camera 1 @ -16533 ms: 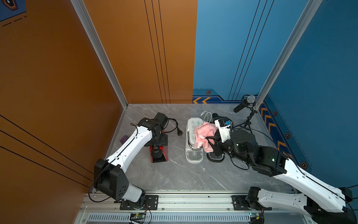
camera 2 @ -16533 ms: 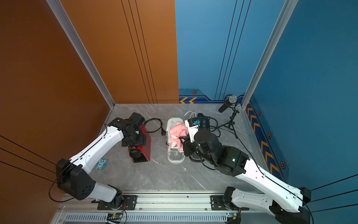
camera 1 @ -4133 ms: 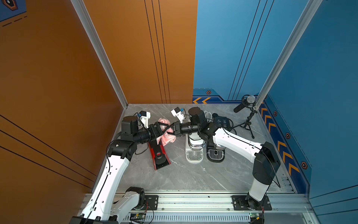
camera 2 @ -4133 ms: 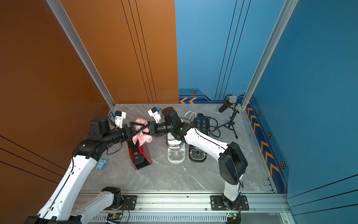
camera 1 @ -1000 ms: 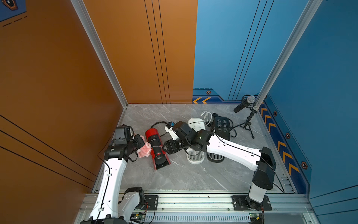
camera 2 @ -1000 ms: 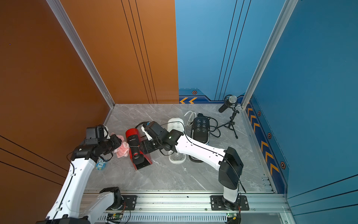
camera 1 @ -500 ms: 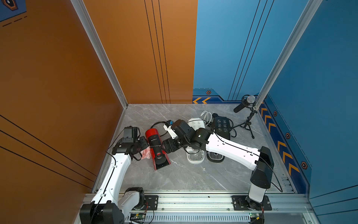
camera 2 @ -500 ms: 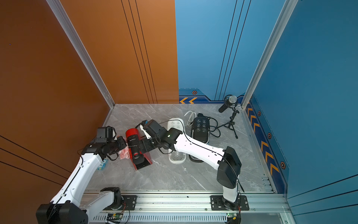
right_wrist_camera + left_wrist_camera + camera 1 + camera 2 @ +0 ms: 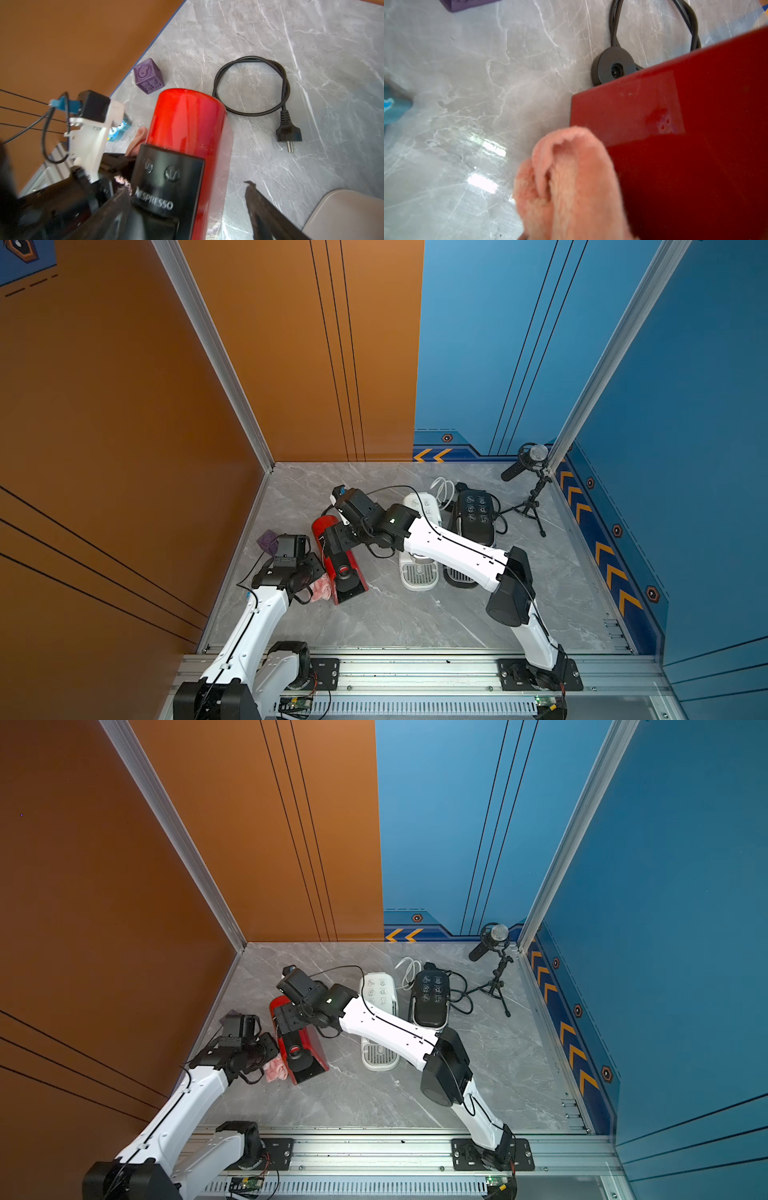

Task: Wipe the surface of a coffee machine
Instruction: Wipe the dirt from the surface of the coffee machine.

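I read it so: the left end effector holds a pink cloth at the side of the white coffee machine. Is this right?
Not fully: the left end effector holds the pink cloth at the side of the red coffee machine, not a white one. The left wrist view shows it.

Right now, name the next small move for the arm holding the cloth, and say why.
Probably slide the pink cloth along the side panel of the red coffee machine. The left gripper is shut on the cloth, which sits at only one corner of that panel, by the table; most of the glossy panel lies beyond. The right gripper stands open astride the machine's top.
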Action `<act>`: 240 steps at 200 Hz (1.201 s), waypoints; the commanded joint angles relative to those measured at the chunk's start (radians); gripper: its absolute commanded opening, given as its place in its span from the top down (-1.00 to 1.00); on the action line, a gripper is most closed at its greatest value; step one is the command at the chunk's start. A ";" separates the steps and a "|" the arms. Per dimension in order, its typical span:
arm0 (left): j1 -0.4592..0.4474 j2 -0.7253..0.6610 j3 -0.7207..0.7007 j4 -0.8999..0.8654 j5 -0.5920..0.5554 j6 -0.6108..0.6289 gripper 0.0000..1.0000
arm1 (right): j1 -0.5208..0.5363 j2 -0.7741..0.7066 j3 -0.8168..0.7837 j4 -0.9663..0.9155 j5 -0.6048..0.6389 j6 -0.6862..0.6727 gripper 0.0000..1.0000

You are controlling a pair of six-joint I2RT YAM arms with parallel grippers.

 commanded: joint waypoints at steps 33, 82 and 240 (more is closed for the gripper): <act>-0.017 0.004 -0.060 0.098 0.006 -0.041 1.00 | 0.038 0.097 0.122 -0.107 0.108 -0.007 -0.84; -0.024 0.053 -0.077 0.216 0.037 -0.053 1.00 | 0.046 0.197 0.217 -0.189 0.191 -0.011 -0.80; -0.136 0.265 -0.002 0.507 0.074 0.020 1.00 | 0.046 0.130 0.060 -0.226 0.211 -0.010 -0.34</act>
